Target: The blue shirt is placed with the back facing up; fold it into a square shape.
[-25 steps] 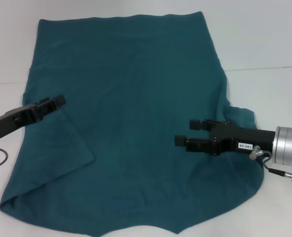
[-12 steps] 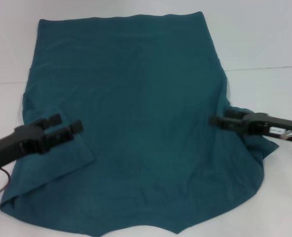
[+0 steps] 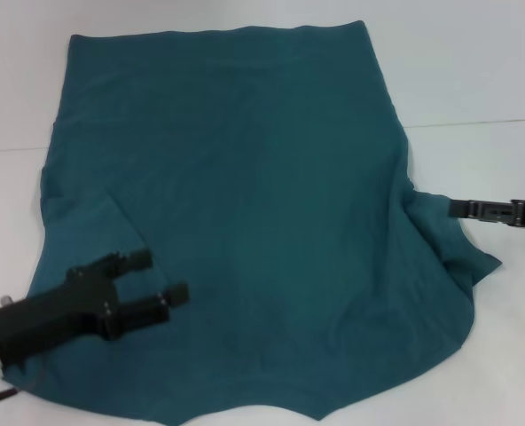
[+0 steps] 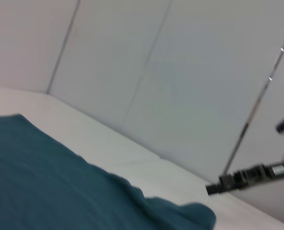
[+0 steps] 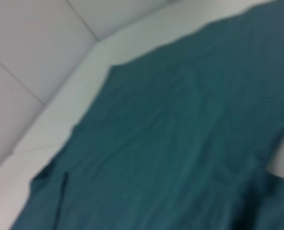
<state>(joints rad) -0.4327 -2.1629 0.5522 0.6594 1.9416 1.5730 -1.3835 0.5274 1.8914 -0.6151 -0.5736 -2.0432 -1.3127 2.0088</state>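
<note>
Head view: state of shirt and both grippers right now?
Shirt: spread flat on the table, left sleeve folded in, right sleeve out, body not yet folded.
Left gripper: open, over the shirt's near left part, holding nothing.
Right gripper: at the right sleeve, edge-on.

You have the blue shirt (image 3: 245,204) lying flat on the white table (image 3: 475,80), spread wide and covering most of the surface in the head view. It is plain dark teal fabric with soft wrinkles. Its far edge runs nearly straight, its near edge curves. You can see 1 sleeve folded inward on the left side, and the right sleeve (image 3: 453,244) bunched outward.
</note>
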